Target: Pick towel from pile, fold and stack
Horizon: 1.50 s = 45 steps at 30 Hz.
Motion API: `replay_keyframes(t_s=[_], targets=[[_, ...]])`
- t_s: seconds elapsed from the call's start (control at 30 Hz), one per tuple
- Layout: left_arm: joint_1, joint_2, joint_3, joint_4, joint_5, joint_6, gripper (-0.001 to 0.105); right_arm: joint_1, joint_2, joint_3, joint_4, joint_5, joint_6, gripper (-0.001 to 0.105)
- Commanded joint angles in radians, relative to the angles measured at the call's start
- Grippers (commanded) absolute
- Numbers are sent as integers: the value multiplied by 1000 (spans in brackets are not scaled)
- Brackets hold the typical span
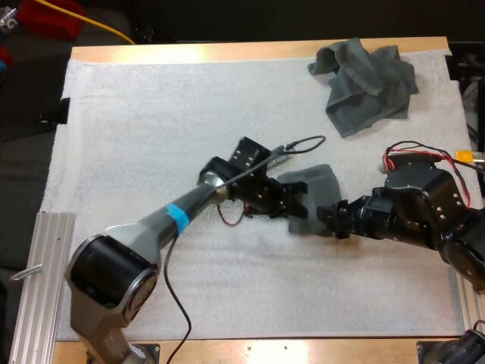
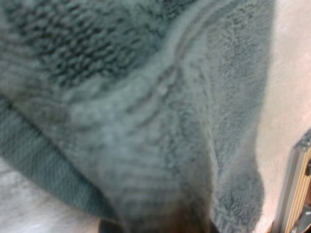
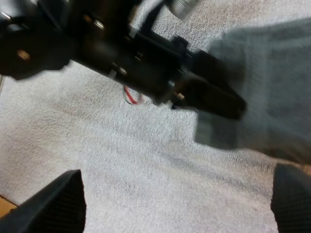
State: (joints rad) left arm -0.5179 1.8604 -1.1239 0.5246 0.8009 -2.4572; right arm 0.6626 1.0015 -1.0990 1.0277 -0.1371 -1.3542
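A small dark grey-green towel [image 1: 314,189] lies partly lifted at the middle of the white mat [image 1: 151,121]. My left gripper [image 1: 297,206] is shut on its left edge. The left wrist view looks straight onto the towel's weave [image 2: 146,111], which hangs close in front of the camera. My right gripper [image 1: 330,215] sits just right of the towel's near corner. Its fingers [image 3: 56,204] stand wide apart and open, short of the towel [image 3: 272,97], with the left gripper's black finger [image 3: 209,97] lying across the cloth. A crumpled towel pile [image 1: 367,83] rests at the mat's far right.
An aluminium rail [image 1: 42,280] runs along the table's left near side, and another rail [image 2: 296,179] shows past the towel's edge. A yellow cable [image 1: 98,26] and red object [image 1: 49,15] lie beyond the far edge.
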Motion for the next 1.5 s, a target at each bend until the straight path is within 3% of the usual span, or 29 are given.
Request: replay_keyframes(t_s=[0.0, 0.43, 0.6, 0.7, 1.17, 1.37, 1.47], targets=[[22, -23, -10, 35, 13, 41, 0, 0, -5, -4, 1, 5, -12, 75], [240, -97, -33, 402, -10, 446, 0, 0, -5, -4, 1, 5, -12, 75], [309, -97, -72, 596, -243, 631, 0, 0, -5, -4, 1, 5, -12, 75], [345, -97, -91, 666, -386, 697, 0, 0, -5, -4, 1, 5, -12, 75], [510, -97, -108, 734, -890, 809, 0, 0, -5, -4, 1, 5, -12, 75], [586, -97, -108, 724, -944, 810, 0, 0, -5, -4, 1, 3, -12, 75], [622, -97, -108, 717, -932, 808, 0, 0, -5, -4, 1, 3, -12, 75]])
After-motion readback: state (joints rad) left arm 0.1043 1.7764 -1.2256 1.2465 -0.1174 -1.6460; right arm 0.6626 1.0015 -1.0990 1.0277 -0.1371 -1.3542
